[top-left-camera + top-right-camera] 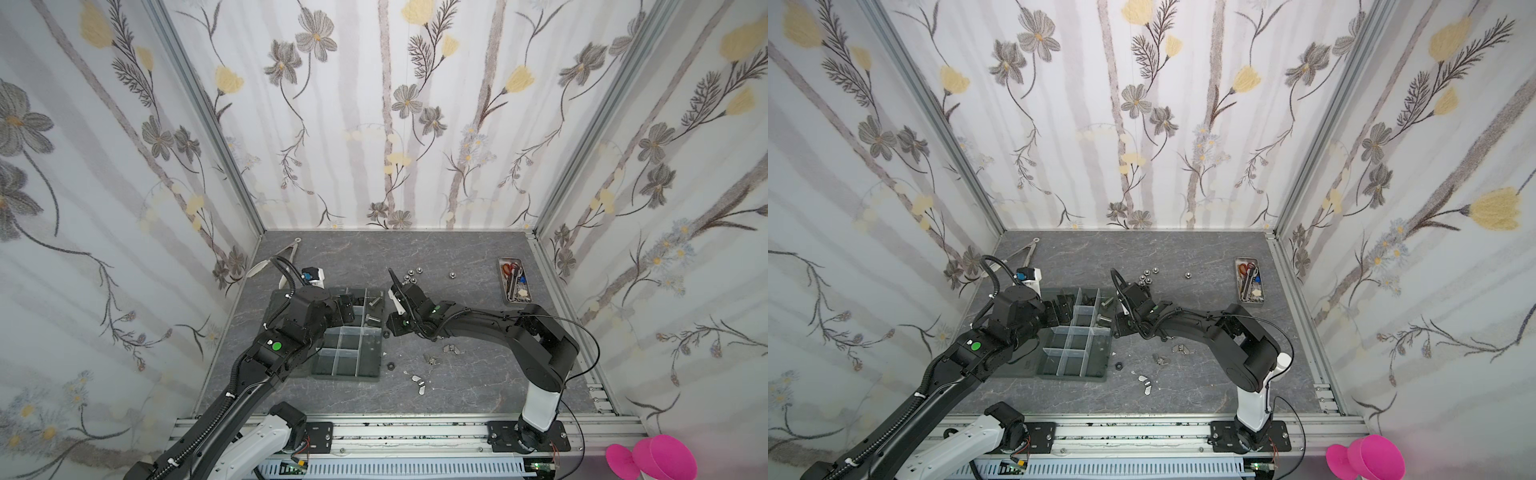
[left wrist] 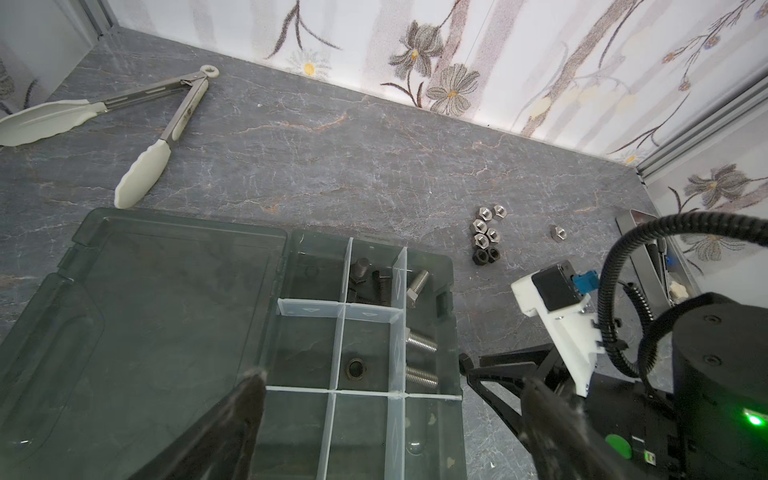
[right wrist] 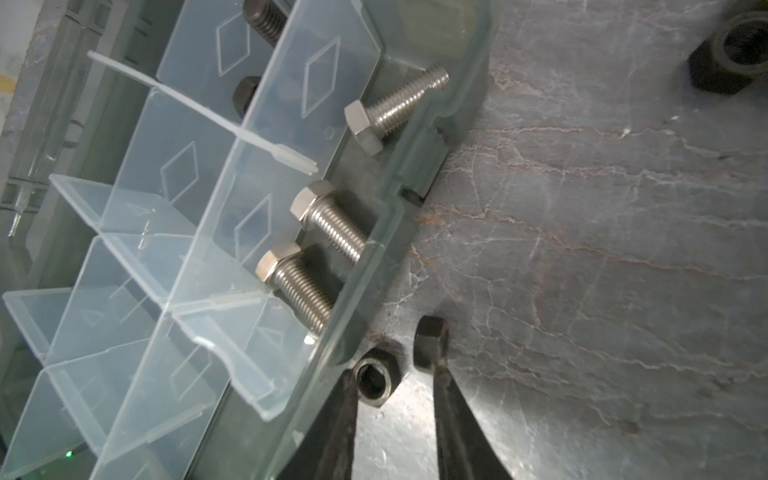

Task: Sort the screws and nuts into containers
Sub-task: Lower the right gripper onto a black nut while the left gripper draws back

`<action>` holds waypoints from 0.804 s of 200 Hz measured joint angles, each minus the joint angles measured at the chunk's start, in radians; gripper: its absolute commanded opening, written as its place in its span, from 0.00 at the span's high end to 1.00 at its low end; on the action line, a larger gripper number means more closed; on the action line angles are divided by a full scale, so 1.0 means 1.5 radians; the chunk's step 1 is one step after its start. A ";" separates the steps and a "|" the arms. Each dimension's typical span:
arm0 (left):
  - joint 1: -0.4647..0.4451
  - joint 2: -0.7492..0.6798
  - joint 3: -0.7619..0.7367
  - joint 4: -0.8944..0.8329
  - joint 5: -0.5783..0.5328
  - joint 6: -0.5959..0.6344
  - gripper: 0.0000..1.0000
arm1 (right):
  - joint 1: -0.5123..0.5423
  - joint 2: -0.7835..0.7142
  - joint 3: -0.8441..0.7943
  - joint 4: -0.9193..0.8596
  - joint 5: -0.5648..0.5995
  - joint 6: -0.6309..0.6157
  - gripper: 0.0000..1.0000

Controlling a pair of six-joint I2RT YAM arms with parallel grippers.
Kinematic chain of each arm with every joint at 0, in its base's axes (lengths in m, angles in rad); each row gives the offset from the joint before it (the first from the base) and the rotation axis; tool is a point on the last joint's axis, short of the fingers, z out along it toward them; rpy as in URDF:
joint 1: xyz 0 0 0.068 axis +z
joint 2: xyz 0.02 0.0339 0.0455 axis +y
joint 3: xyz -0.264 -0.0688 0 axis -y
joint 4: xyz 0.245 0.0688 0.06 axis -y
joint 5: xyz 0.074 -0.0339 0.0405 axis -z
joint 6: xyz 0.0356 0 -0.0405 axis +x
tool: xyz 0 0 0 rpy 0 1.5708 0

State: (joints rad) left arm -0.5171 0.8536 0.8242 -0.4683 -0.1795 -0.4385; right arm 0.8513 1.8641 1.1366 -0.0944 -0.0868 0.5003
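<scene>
Two black nuts (image 3: 378, 376) lie on the bench (image 3: 582, 249) just off the tray's right wall, and the right hand (image 3: 392, 370) is down over them. One lies flat between its fingers. The second nut (image 3: 432, 347) stands on edge against one fingertip (image 3: 440, 374). The hand is narrow, its fingers slightly parted, and I judge it has not clamped, since a gap shows beside the flat nut. The standing nut crowds the grip, so a pinch may catch both or knock one away.

The tray (image 1: 345, 376) sits left of centre with its lid (image 2: 124, 311) folded out to the left, leaving the cells open from above. Silver screws (image 3: 332, 224) lie in the right column of cells and black screws (image 2: 365, 274) in the far middle cell. One black nut (image 2: 356, 368) lies alone in the cell just nearer. The kinds are kept apart, which suggests where the next black nuts belong.

The left hand (image 2: 392, 390) hangs wide and empty, high above the tray and clear of the right hand.

Further out, a cluster of silver and black nuts (image 1: 409, 273) sits on the bench beyond the tray's far right corner, with a lone silver nut (image 1: 451, 274) to its right. Wing nuts (image 1: 451, 349) are scattered nearer, right of the tray, and another black nut (image 1: 390, 366) lies by its near right corner. No screw shows on the bench, so I reckon the screws are done and most nuts remain. Tongs (image 2: 166, 124) lie at the far left, out of the work.
</scene>
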 measured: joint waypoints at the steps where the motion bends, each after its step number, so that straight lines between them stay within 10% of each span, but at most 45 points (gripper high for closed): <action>1: 0.000 0.000 0.000 0.000 0.000 0.001 0.03 | 0.000 0.002 0.001 0.000 0.000 0.000 0.67; 161: 0.001 0.006 -0.019 0.005 0.000 0.021 0.03 | 0.002 0.073 0.052 -0.037 0.028 0.002 0.79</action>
State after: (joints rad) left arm -0.5159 0.8631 0.7956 -0.4606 -0.1799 -0.4068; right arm 0.8543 1.9739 1.2152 -0.1497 -0.0452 0.5037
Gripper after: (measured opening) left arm 0.975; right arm 0.231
